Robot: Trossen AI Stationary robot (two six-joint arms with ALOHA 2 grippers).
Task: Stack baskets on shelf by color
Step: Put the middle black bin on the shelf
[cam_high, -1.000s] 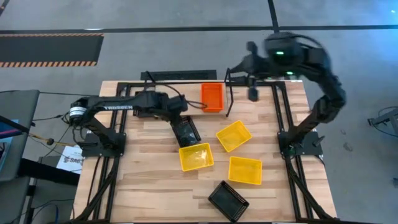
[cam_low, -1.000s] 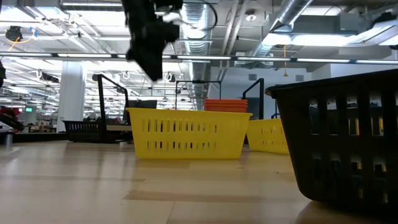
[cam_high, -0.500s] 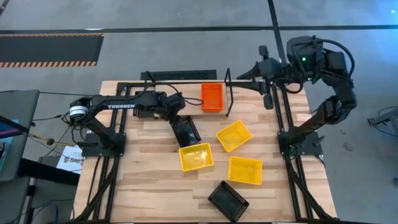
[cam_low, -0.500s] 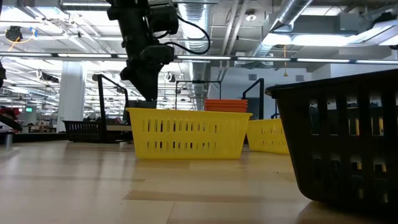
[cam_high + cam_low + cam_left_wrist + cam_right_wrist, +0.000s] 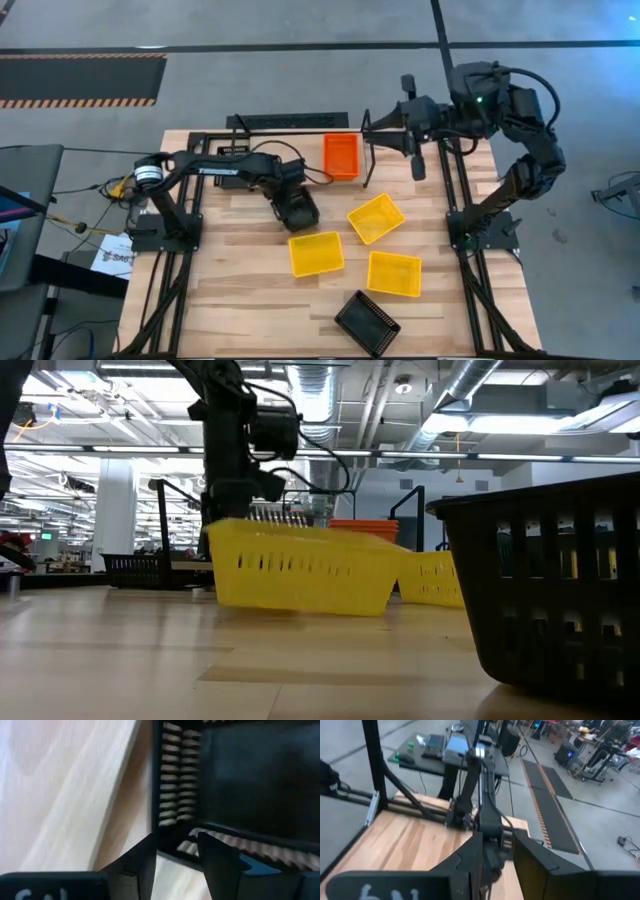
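Observation:
My left gripper (image 5: 293,208) points down over a black basket (image 5: 240,780) near the table's middle, open, its fingers astride one basket wall. A red-orange basket (image 5: 340,156) sits on the shelf (image 5: 285,122) at the far edge. Three yellow baskets (image 5: 316,253) (image 5: 375,218) (image 5: 393,273) lie on the table. The first one, right by the black basket, stands tilted in the low view (image 5: 300,570). A second black basket (image 5: 367,322) lies near the front edge. My right gripper (image 5: 375,125) hangs high at the far right, open and holding nothing. My left gripper comes at the black basket from above, pointing down. One finger (image 5: 215,860) stands inside the basket and the other (image 5: 142,862) outside, astride a wall (image 5: 175,847) close to a corner. Whether the fingers touch that wall I cannot tell. The basket stands tipped on the table.
The shelf's upright end loop (image 5: 366,150) stands right of the red-orange basket, under my right gripper. Black frame rails (image 5: 455,190) run along both sides of the table. Bare planks (image 5: 230,290) lie at the near left.
My left gripper has come down onto the black basket, shifting slightly toward the near edge, its fingers keeping the same gap. The yellow basket beside it has tipped, its left end now raised in the low view. My right gripper has swung a little, high above the far right corner.

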